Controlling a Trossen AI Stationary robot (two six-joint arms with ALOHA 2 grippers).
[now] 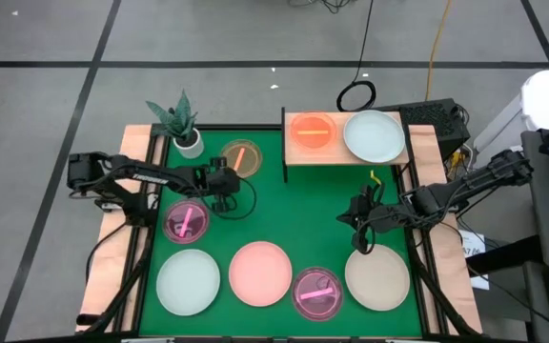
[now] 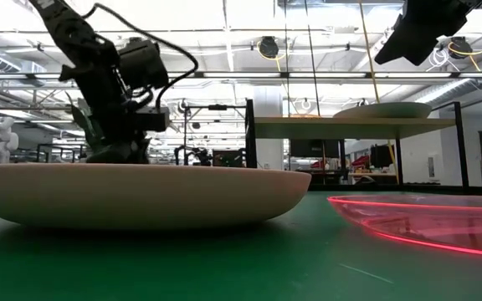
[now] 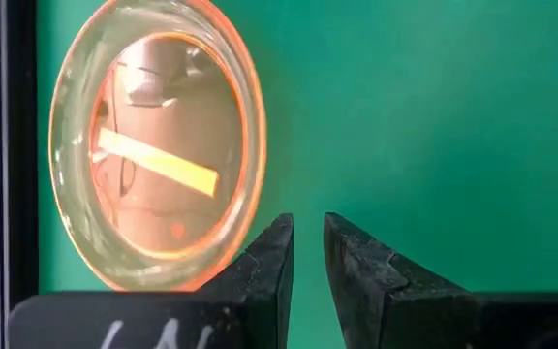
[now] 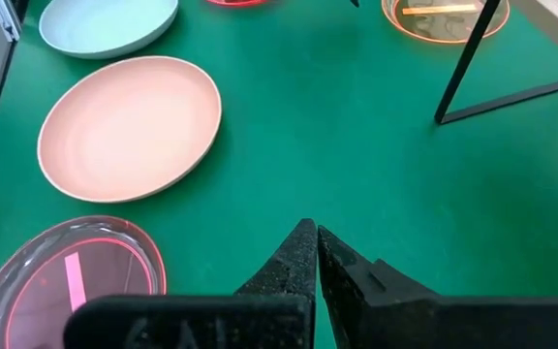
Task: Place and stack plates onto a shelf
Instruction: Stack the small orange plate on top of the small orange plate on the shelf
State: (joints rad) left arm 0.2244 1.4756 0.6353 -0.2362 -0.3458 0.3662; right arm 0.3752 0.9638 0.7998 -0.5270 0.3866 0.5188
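— On the small light-wood shelf (image 1: 343, 152) at the table's far edge, two dishes already sit side by side: a see-through orange plate (image 1: 312, 131) and a larger pale blue-green plate (image 1: 374, 135). Where are the rest?

— Six lie on the green table top (image 1: 294, 214). A second clear orange plate with a stick mark (image 1: 241, 157) is at the far left beside a small potted plant (image 1: 181, 122); a magenta see-through plate (image 1: 186, 221) is nearer. Along the near edge run another pale blue-green plate (image 1: 188, 280), a pink plate (image 1: 260, 273), a second magenta clear plate (image 1: 316, 292) and a beige plate (image 1: 377, 277).

— And the arms?

— The left gripper (image 1: 225, 189) hovers between the orange and magenta dishes, fingers slightly apart and holding nothing. The right gripper (image 1: 360, 221) hangs over bare green just beyond the beige plate, fingers all but together, also empty.

— So which step is this?

— I judge it the reach for the next pick, two of eight done. The left wrist view frames the orange plate's rim (image 3: 153, 155), so that seems the target. Next it would need to open wider, catch the thin rim, lift level, and stack it on its orange twin.
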